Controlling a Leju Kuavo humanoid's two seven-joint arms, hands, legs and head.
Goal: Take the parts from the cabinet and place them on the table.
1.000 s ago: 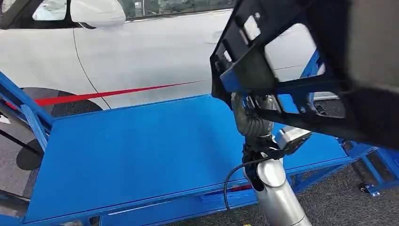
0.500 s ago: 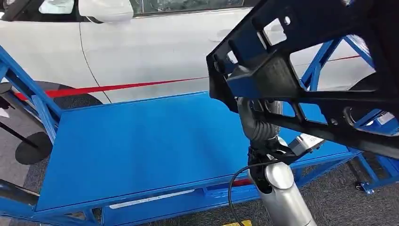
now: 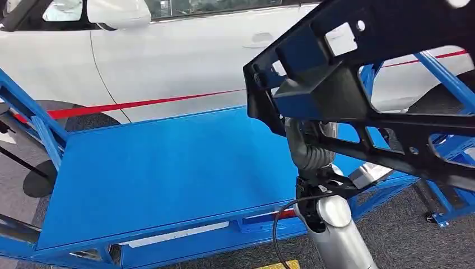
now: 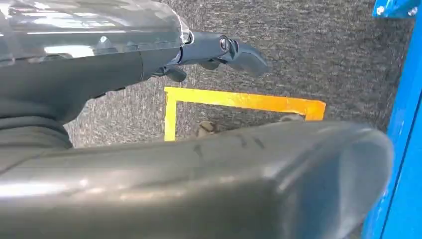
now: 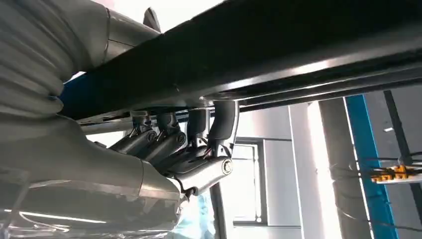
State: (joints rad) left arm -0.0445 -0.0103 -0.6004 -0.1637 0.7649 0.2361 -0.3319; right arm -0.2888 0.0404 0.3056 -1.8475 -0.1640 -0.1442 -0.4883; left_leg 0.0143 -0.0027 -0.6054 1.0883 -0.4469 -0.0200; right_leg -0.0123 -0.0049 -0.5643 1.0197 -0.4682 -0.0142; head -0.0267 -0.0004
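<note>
Overhead, right robot hand [image 5: 189, 149] clamped on black part [image 3: 386, 73], above blue table [image 3: 168, 168] far edge

Legible text, labels, brands, numbers, signs: none could be read in any of the views.

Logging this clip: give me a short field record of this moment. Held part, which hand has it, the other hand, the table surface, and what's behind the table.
held part: large black plastic frame part with cut-outs, raised above the table's right end
right hand: fingers hooked around a bar of the part from below
left hand: holds nothing, hanging over grey carpet with a yellow floor marking
table: blue table, no part on its top yet
background: white car with a red stripe, just behind the table
</note>
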